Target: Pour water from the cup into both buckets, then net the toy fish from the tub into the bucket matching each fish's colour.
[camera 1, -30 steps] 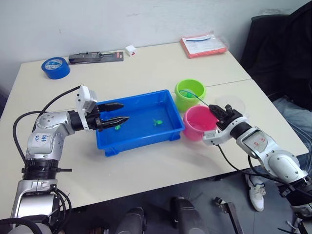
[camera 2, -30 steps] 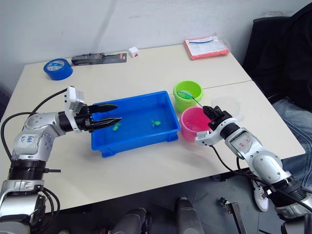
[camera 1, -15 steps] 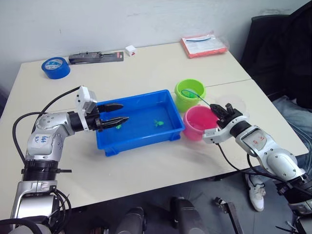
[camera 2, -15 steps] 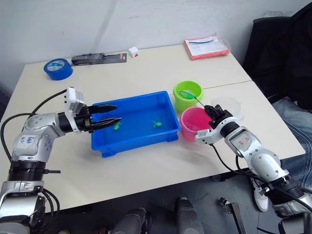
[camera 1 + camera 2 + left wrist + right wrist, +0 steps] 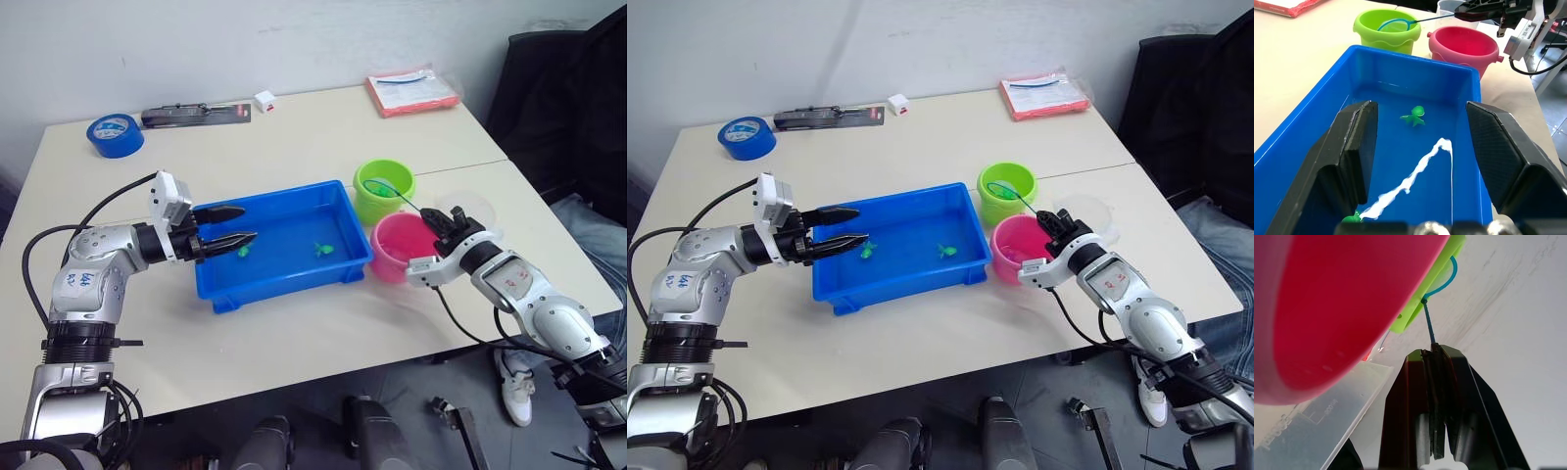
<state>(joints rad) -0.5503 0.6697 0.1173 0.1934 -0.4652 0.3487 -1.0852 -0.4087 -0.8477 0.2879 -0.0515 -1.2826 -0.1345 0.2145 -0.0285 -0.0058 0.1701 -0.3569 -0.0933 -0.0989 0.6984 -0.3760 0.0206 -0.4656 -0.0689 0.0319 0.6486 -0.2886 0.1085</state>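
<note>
Net [image 5: 377, 186] over green bucket [image 5: 383, 191] — pinched by right gripper [image 5: 446, 223].

Glossy plastic tub [image 5: 1312, 122] and buckets [image 5: 1463, 44]; matt table [image 5: 294, 137]; black textured fingers [image 5: 1354, 147].

R end effector [image 5: 1055, 226] grips net [image 5: 998, 189] | hoop over green bucket [image 5: 1006, 192]
</note>
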